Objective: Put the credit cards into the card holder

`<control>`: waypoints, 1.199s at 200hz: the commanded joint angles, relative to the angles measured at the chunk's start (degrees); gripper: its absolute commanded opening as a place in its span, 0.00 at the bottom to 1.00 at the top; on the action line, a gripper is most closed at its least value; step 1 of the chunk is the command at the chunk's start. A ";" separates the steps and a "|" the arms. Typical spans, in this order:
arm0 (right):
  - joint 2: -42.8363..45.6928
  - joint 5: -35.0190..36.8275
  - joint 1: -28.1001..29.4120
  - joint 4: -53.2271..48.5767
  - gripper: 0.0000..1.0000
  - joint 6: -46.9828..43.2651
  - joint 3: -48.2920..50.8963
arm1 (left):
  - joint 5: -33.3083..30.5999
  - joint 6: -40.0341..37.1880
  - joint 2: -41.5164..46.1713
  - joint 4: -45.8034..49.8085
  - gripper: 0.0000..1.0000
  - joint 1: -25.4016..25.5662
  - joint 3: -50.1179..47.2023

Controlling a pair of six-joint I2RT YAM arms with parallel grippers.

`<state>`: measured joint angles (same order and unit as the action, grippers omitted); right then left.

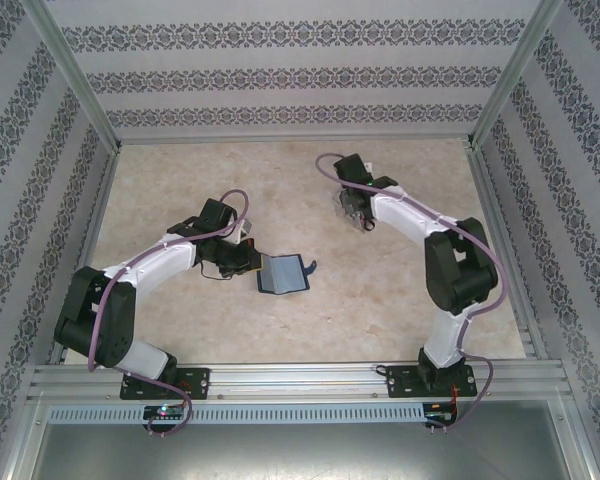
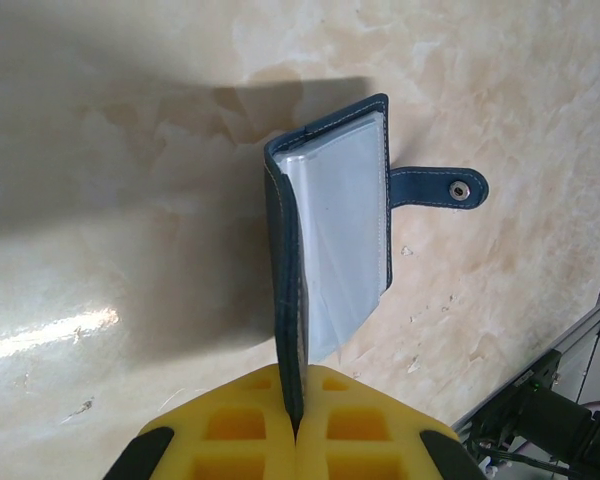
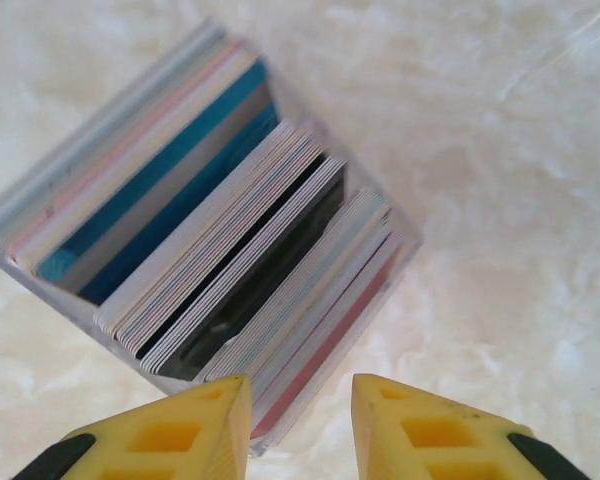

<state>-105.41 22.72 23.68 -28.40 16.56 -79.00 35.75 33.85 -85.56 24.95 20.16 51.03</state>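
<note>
**A:** Closest to the lens, the left gripper [image 2: 296, 425] has its yellow fingers pressed tight together on the edge of one navy cover of the card holder [image 2: 332, 225]. That cover stands up, and the clear sleeves inside are showing.

**B:** Where does the holder sit?

**A:** On the table [image 1: 380, 300], about mid-way across and just right of the left gripper. Its clasp tab [image 2: 442, 187] lies flat, pointing right.

**B:** And the right gripper [image 3: 298, 395]?

**A:** It's at the far right of centre, well apart from the holder. Its jaws are part-way open and have hold of nothing. It hangs over the credit cards [image 3: 220, 240], which are packed on edge in a clear rack [image 3: 60, 305].

**B:** So which step is this?

**A:** I'd say picking the first card, since I can't see any in the sleeves yet.

**B:** What does the next move need?

**A:** The cards stand very close together. The jaws must straddle a single card's top edge, close on that one alone and lift it straight up. If they don't, neighbouring cards may come along with it.
</note>
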 commanded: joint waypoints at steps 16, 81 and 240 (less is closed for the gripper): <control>0.27 -8.14 -0.94 2.06 0.36 3.56 -4.64 | 1.41 0.38 -1.16 -0.79 0.00 -0.48 1.41; -16.05 -1.74 -0.68 -3.52 0.64 2.97 -25.45 | 1.06 1.82 0.29 -3.14 0.00 -0.54 -1.33; -3.35 4.70 0.14 -3.07 0.63 -2.66 -2.42 | 0.97 2.01 -2.91 -9.00 0.00 0.52 -4.77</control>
<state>-115.44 28.03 23.51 -30.39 13.15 -88.75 35.68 35.18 -87.02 18.98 20.18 46.24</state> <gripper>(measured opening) 0.634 0.056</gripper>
